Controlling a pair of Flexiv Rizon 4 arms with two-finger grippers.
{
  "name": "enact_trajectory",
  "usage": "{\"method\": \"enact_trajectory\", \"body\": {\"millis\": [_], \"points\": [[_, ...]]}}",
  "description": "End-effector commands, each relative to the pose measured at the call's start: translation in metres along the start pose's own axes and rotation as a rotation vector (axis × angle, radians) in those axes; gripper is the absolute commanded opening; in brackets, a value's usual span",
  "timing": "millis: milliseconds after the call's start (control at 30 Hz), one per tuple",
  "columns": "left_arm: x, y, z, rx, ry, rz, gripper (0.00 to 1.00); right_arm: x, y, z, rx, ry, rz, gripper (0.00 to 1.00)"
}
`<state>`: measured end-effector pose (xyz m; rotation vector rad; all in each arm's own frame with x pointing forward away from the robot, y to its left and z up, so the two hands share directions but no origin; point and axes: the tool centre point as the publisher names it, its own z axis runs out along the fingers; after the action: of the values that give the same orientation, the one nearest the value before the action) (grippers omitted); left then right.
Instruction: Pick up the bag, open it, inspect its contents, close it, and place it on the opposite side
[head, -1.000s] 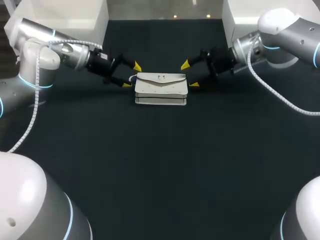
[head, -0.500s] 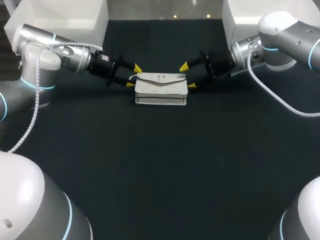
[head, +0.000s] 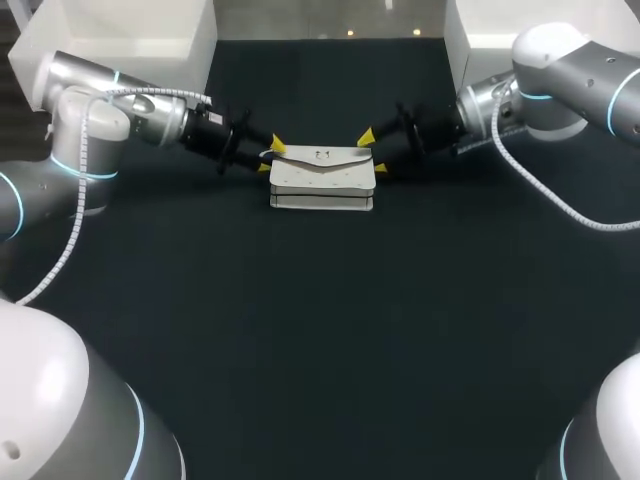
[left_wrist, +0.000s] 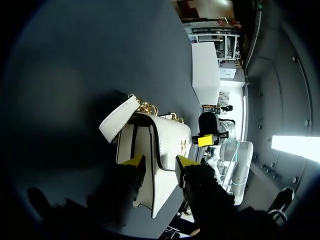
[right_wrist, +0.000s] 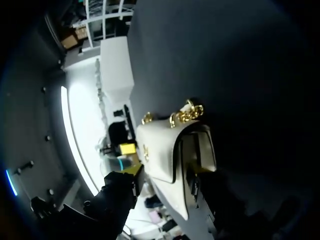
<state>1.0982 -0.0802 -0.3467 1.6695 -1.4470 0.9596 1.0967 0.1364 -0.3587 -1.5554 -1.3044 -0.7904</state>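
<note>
— Bag (head: 322, 178) location?
— Far middle of the dark counter (head: 320, 340), flap down. The left gripper (head: 269, 157) is at one end, the right gripper (head: 373, 152) at the other.
— Finger state?
— Both pairs stand apart, one finger on each side of the bag's end. Contact cannot be confirmed in any view.
— What do the wrist views add?
— The left wrist view shows a gold chain (left_wrist: 150, 107) and a white strap tab (left_wrist: 119, 120), which the head view does not resolve. Each arm's own fingers cover the bag's near end.
— Surroundings?
— A white box (head: 150, 35) sits at the far left corner and a second white box (head: 478, 35) at the far right, both well apart from the bag.
</note>
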Motion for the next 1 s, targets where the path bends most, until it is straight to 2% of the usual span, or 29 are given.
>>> {"method": "enact_trajectory", "body": {"millis": [33, 67, 100, 133, 167, 200, 533, 567, 600, 633, 667, 733, 800, 833, 900, 933, 967, 1000], "points": [[-0.0049, -0.0056, 0.0035, -0.007, 0.004, -0.005, 0.33, -0.0016, 0.0067, 0.0038, 0.072, 0.004, 0.0, 0.45], [-0.0056, -0.0058, 0.0039, -0.007, 0.004, -0.006, 0.21, -0.002, 0.0067, 0.0044, 0.074, 0.004, 0.0, 0.41], [-0.0063, -0.0059, 0.0042, -0.007, 0.003, -0.007, 0.04, -0.0027, 0.0067, 0.0052, 0.075, 0.005, 0.001, 0.33], [-0.0069, -0.0058, 0.0044, -0.007, 0.003, -0.007, 0.0, -0.0036, 0.0067, 0.0057, 0.076, 0.005, 0.002, 0.24], [-0.0075, -0.0055, 0.0048, -0.008, 0.002, -0.008, 0.0, -0.0046, 0.0066, 0.0062, 0.077, 0.006, 0.003, 0.04], [-0.0082, -0.0052, 0.0052, -0.009, 0.001, -0.008, 0.0, -0.0057, 0.0063, 0.0066, 0.077, 0.006, 0.004, 0.0], [-0.0096, -0.0027, 0.0034, -0.017, 0.009, -0.007, 0.0, -0.009, 0.0018, 0.0065, 0.078, 0.02, 0.007, 0.0], [-0.0083, -0.0021, 0.0026, -0.018, 0.01, -0.005, 0.24, -0.0083, 0.0015, 0.0063, 0.077, 0.021, 0.006, 0.0], [-0.0072, -0.0017, 0.0022, -0.018, 0.013, -0.001, 0.38, -0.0077, 0.0012, 0.0062, 0.075, 0.021, 0.004, 0.14], [-0.0061, -0.0014, 0.0017, -0.018, 0.015, 0.002, 0.42, -0.007, 0.001, 0.006, 0.074, 0.021, 0.003, 0.31], [-0.0055, -0.0013, 0.0017, -0.018, 0.015, 0.004, 0.41, -0.0065, 0.0008, 0.006, 0.073, 0.022, 0.002, 0.38], [-0.0055, -0.0024, 0.0026, -0.018, 0.015, 0.005, 0.33, -0.0059, 0.0007, 0.0062, 0.072, 0.025, -0.001, 0.41], [-0.0077, -0.0042, 0.0047, -0.019, 0.01, 0.001, 0.32, -0.0055, 0.0005, 0.007, 0.072, 0.024, -0.005, 0.44], [-0.009, -0.0047, 0.0056, -0.019, 0.008, -0.003, 0.27, -0.0057, 0.0005, 0.0074, 0.072, 0.024, -0.006, 0.44], [-0.0112, -0.005, 0.0073, -0.022, 0.007, -0.008, 0.02, -0.0068, 0.0006, 0.0086, 0.074, 0.024, -0.007, 0.39], [-0.0119, -0.005, 0.008, -0.022, 0.006, -0.009, 0.0, -0.0073, 0.0007, 0.0089, 0.076, 0.024, -0.006, 0.31], [-0.0126, -0.0049, 0.0085, -0.023, 0.004, -0.011, 0.0, -0.0082, 0.0008, 0.0092, 0.076, 0.024, -0.006, 0.07], [-0.0131, -0.005, 0.0088, -0.024, 0.004, -0.011, 0.0, -0.0087, 0.0008, 0.0093, 0.077, 0.024, -0.005, 0.0]]}}
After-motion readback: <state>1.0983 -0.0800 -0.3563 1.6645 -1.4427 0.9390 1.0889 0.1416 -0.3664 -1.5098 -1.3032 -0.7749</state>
